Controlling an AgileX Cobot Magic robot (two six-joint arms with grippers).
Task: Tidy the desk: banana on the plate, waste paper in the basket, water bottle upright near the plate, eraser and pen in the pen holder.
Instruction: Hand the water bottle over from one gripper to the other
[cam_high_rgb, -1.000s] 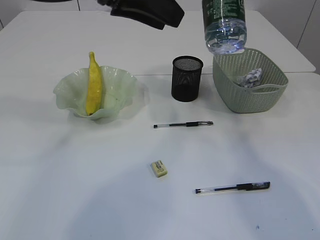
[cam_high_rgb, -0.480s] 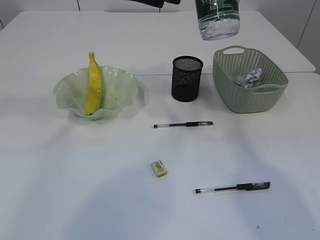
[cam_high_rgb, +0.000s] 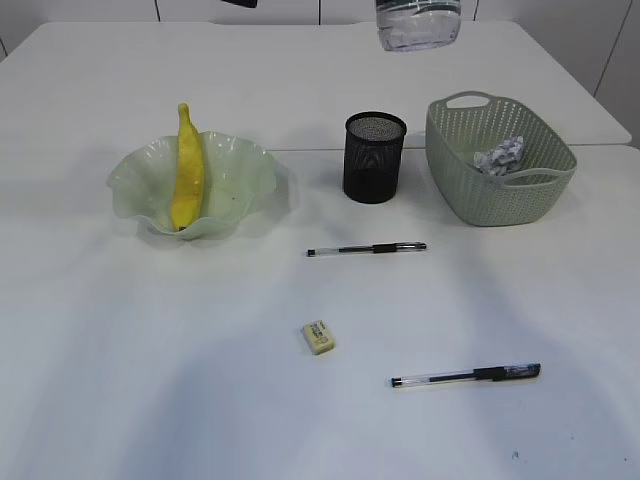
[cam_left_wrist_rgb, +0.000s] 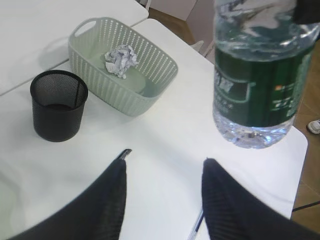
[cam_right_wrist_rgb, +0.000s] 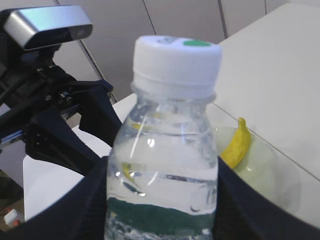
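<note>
The water bottle (cam_left_wrist_rgb: 260, 75) carries a dark green label with pale printed characters and a small orange mark, too blurred to read; its white cap (cam_right_wrist_rgb: 177, 62) bears a green spot. The eraser (cam_high_rgb: 318, 337) shows a printed mark, also illegible. In the right wrist view the right gripper (cam_right_wrist_rgb: 160, 200) is clamped on the bottle — its dark fingers (cam_right_wrist_rgb: 75, 210) press both sides of the clear body at label height, jaws about half spread by the bottle's width. In the exterior view only the bottle's base shows, hanging at the top edge, high above the desk (cam_high_rgb: 150, 380) and above the gap between pen holder (cam_high_rgb: 374, 157) and basket (cam_high_rgb: 498, 160). The left gripper (cam_left_wrist_rgb: 162, 195) stands roughly half open with nothing between its two dark fingers (cam_left_wrist_rgb: 107, 200); the bottle hangs apart from them at upper right of that view. The banana (cam_high_rgb: 187, 170) lies in the plate (cam_high_rgb: 250, 160) at left, dark tip pointing toward the camera. The waste paper (cam_high_rgb: 500, 154) rests inside the basket at right — the empty-looking pen holder stands between plate and basket. One pen (cam_high_rgb: 366, 249) lies on the desk in front of the pen holder, a second pen (cam_high_rgb: 465, 375) nearer the camera at right, and the eraser lies between them, to the left.
</note>
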